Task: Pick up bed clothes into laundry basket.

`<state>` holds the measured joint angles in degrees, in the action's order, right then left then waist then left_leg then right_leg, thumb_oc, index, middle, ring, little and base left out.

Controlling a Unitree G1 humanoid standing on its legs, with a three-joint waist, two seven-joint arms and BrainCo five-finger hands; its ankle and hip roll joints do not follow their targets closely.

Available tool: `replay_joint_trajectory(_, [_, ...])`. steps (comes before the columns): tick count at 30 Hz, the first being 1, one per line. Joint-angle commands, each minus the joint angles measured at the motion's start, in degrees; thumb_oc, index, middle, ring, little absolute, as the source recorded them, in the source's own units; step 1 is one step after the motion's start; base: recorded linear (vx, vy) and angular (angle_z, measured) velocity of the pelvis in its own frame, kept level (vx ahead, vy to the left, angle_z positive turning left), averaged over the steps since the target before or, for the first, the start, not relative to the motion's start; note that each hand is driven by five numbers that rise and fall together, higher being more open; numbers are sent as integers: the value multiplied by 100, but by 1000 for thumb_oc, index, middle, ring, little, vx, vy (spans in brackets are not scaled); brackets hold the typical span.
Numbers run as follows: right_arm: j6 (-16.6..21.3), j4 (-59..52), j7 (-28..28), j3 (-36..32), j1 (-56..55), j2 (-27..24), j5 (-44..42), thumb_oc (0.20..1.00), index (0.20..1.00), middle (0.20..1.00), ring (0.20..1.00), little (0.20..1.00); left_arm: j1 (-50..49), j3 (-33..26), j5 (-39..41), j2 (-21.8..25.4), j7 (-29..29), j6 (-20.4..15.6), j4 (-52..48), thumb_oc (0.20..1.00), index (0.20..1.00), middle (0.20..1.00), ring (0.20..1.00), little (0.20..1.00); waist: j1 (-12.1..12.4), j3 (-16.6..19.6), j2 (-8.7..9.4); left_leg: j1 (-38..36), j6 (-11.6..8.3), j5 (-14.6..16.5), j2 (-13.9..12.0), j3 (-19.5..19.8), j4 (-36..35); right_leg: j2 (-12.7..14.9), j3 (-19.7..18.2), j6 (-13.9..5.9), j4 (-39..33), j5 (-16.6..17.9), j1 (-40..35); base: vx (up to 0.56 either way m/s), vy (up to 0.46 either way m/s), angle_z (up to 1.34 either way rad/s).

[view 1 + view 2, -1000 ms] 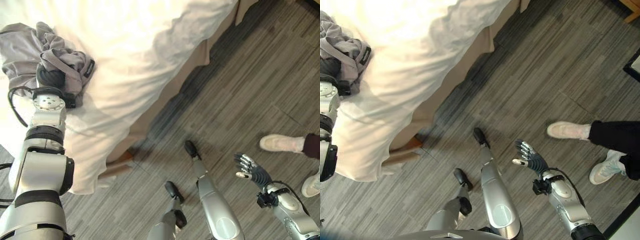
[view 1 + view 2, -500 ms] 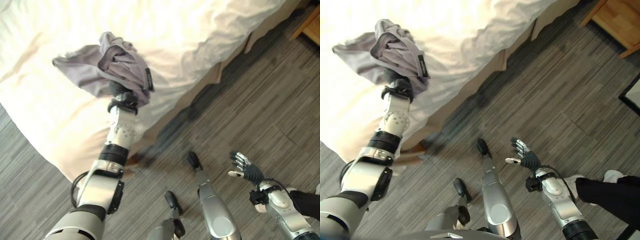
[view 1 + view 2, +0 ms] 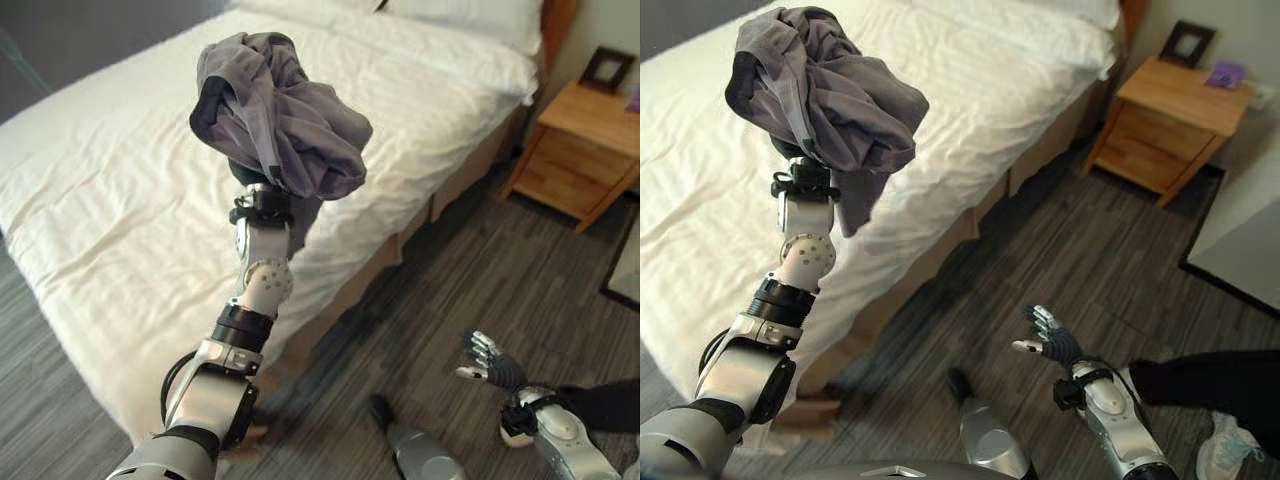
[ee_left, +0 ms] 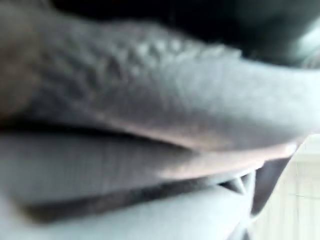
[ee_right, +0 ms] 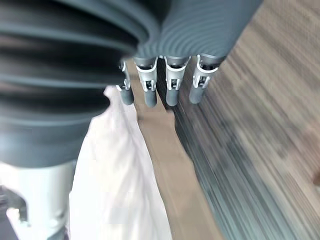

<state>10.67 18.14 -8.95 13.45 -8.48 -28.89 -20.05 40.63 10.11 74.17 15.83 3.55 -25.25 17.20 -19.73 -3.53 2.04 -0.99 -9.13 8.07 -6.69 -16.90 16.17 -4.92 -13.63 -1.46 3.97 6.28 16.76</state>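
A grey garment (image 3: pixel 275 115) is carried bunched on top of the raised left arm, well above the white bed (image 3: pixel 120 200), with one fold hanging down beside the wrist. The left hand is buried inside the bundle; its fingers are closed on the cloth, and the left wrist view gives nothing but cloth pressed close to the lens. The right hand (image 3: pixel 1048 340) is held low over the grey plank floor (image 3: pixel 1080 250), well apart from the garment, its fingers straight and spread, nothing grasped. A wooden nightstand (image 3: pixel 1170 125) is noted beside the head of the bed, and a person's dark trouser leg (image 3: pixel 1210 380) at the robot's right. No laundry basket is sighted, so the direction of the drop cannot be fixed. The garment is judged to lie directly over the left wrist, so that arm is taken as the carrying one.
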Motion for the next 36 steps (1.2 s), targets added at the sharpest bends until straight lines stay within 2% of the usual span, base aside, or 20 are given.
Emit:
replay_joint_trajectory(1, [369, -170, 155, -308, -93, -445, 148, 1000, 1000, 1000, 1000, 1000, 65, -500, 0, 288, 360, -374, -159, 200, 200, 200, 200, 200, -18, -151, -200, 714, 467, -1218, 246, 1246, 303, 56, -1111, -120, -104, -379, -1120, 131, 88, -150])
replay_joint_trajectory(3, [351, -146, 129, -343, -139, -435, 152, 1000, 1000, 1000, 1000, 1000, -90, -589, -26, 240, 324, -401, -242, 200, 200, 200, 200, 200, 5, -128, -185, 690, 538, -1031, 360, 1402, 137, 27, -1355, -178, -64, -382, -1183, 163, 149, -171])
replay_joint_trajectory(5, [322, 55, 86, -337, -119, -415, 161, 1000, 1000, 1000, 1000, 1000, -354, -718, -5, 207, 415, -504, -363, 200, 200, 200, 200, 200, 62, -40, -160, 599, 561, -792, 573, 2347, -577, -15, -1968, -353, -70, -369, -1309, 231, 235, -72])
replay_joint_trajectory(6, [322, 55, 86, -334, -122, -419, 160, 1000, 1000, 1000, 1000, 1000, -364, -720, -7, 203, 413, -505, -370, 200, 200, 200, 200, 200, 72, -41, -158, 577, 565, -795, 573, 2333, -597, -13, -1980, -354, -70, -374, -1319, 216, 259, -116])
replay_joint_trajectory(7, [320, 102, 55, -278, 12, -472, 222, 1000, 1000, 1000, 1000, 1000, -556, -830, -34, 257, 463, -617, -604, 200, 200, 200, 200, 200, 230, -22, -166, 629, 506, -817, 674, 3160, -838, -69, -2409, -463, -57, -373, -1347, 114, 187, -184])
replay_joint_trajectory(8, [302, 129, 42, -249, 97, -481, 230, 1000, 1000, 1000, 1000, 1000, -666, -914, -53, 260, 457, -652, -731, 200, 200, 200, 200, 200, 308, -26, -157, 576, 466, -797, 641, 3269, -873, -73, -2591, -534, -84, -362, -1374, 180, 301, -224])
replay_joint_trajectory(11, [196, 61, -29, -291, 244, -417, 180, 1000, 1000, 1000, 1000, 1000, -877, -1015, -180, 277, 505, -635, -1050, 200, 200, 200, 200, 200, 307, -8, -222, 147, 633, -259, 535, 2747, -1174, 4, -2861, -710, -144, -399, -1327, -23, 258, -291])
replay_joint_trajectory(16, [207, 270, 68, -474, 233, -138, 83, 1000, 1000, 1000, 1000, 1000, -1121, -1078, -298, 180, 630, -667, -1209, 200, 200, 200, 200, 200, 216, 29, -277, -192, 942, -83, 775, 1925, -1433, 282, -3221, -1107, -262, -158, -1075, -77, 340, -121])
replay_joint_trajectory(19, [191, 344, 99, -472, 137, -30, 225, 1000, 1000, 1000, 1000, 1000, -1258, -1000, -509, 267, 631, -637, -1325, 200, 200, 200, 200, 200, 253, -113, -234, -243, 1089, -49, 899, 1619, -1477, 200, -3153, -1228, -193, 301, -683, -252, 149, -162])
replay_joint_trajectory(20, [203, 251, 154, -554, 46, 26, 235, 1000, 1000, 1000, 1000, 1000, -1369, -1042, -589, 316, 600, -610, -1392, 200, 200, 200, 200, 200, 357, -243, -197, -184, 1073, -184, 899, 1579, -1458, 142, -2574, -1137, 16, 252, -322, -382, 37, -61])
replay_joint_trajectory(21, [173, 249, 132, -594, -23, 54, 243, 1000, 1000, 1000, 1000, 1000, -1563, -1121, -717, 354, 580, -540, -1472, 200, 200, 200, 200, 200, 485, -391, -301, -165, 1102, -269, 859, 1476, -1516, 413, -1289, -774, 507, -71, -187, -486, 74, -38])
replay_joint_trajectory(24, [208, 341, 194, -656, -60, 104, 327, 1000, 1000, 1000, 1000, 1000, -1767, -1322, -815, 399, 471, -539, -1556, 200, 200, 200, 200, 200, 669, -413, -381, -115, 1178, -417, 746, 1032, -1672, 667, -130, -534, 1298, -691, -444, -240, 91, -100])
replay_joint_trajectory(25, [208, 340, 194, -655, -59, 105, 327, 1000, 1000, 1000, 1000, 1000, -1767, -1323, -818, 400, 469, -538, -1560, 200, 200, 200, 200, 200, 677, -408, -379, -104, 1174, -434, 745, 1023, -1675, 664, -138, -533, 1288, -670, -433, -126, 33, -126])
replay_joint_trajectory(27, [225, 365, 319, -698, 9, 121, 461, 1000, 1000, 1000, 1000, 1000, -1867, -1525, -854, 456, 362, -564, -1680, 200, 200, 200, 200, 200, 951, -325, -469, -61, 1192, -493, 680, 651, -1723, 1104, 882, -448, 1503, -947, -725, -150, 26, -135])
replay_joint_trajectory(28, [230, 419, 420, -688, 145, 167, 532, 1000, 1000, 1000, 1000, 1000, -1973, -1757, -913, 564, 229, -593, -1792, 200, 200, 200, 200, 200, 1299, -215, -512, -47, 1237, -474, 620, 104, -1705, 1612, 2084, -413, 1603, -1112, -1128, -124, 12, -115])
replay_joint_trajectory(29, [231, 422, 422, -686, 145, 169, 534, 1000, 1000, 1000, 1000, 1000, -1978, -1756, -922, 564, 218, -590, -1802, 200, 200, 200, 200, 200, 1300, -226, -505, -64, 1237, -464, 624, 100, -1700, 1617, 2080, -416, 1607, -1122, -1144, -88, -27, -155])
replay_joint_trajectory(30, [211, 458, 449, -584, 273, 208, 587, 1000, 1000, 1000, 1000, 1000, -2018, -1857, -1014, 676, 121, -584, -1873, 200, 200, 200, 200, 200, 1525, -86, -455, -119, 1247, -359, 664, -286, -1773, 1957, 2782, -578, 1522, -1050, -1516, -55, -54, -200])
replay_joint_trajectory(32, [203, 471, 467, -530, 369, 251, 602, 1000, 1000, 1000, 1000, 1000, -2085, -1985, -1061, 793, 64, -554, -1930, 200, 200, 200, 200, 200, 1679, -28, -419, -111, 1261, -377, 656, -577, -1814, 2064, 3077, -669, 1455, -922, -1621, -90, -86, -178])
replay_joint_trajectory(33, [182, 399, 410, -476, 419, 292, 587, 1000, 1000, 1000, 1000, 1000, -2163, -2148, -1108, 971, 61, -517, -1974, 200, 200, 200, 200, 200, 1785, 58, -359, -114, 1228, -431, 584, -1072, -1903, 2153, 3643, -801, 1165, -734, -1668, -72, -153, -119])
replay_joint_trajectory(36, [156, 270, 321, -485, 224, 318, 594, 1000, 1000, 1000, 1000, 1000, -2191, -2077, -1061, 974, 155, -397, -1889, 200, 200, 200, 200, 200, 1673, 77, -277, -146, 1097, -528, 444, -1312, -1945, 1776, 3298, -807, 489, -874, -1607, -40, -236, -175])
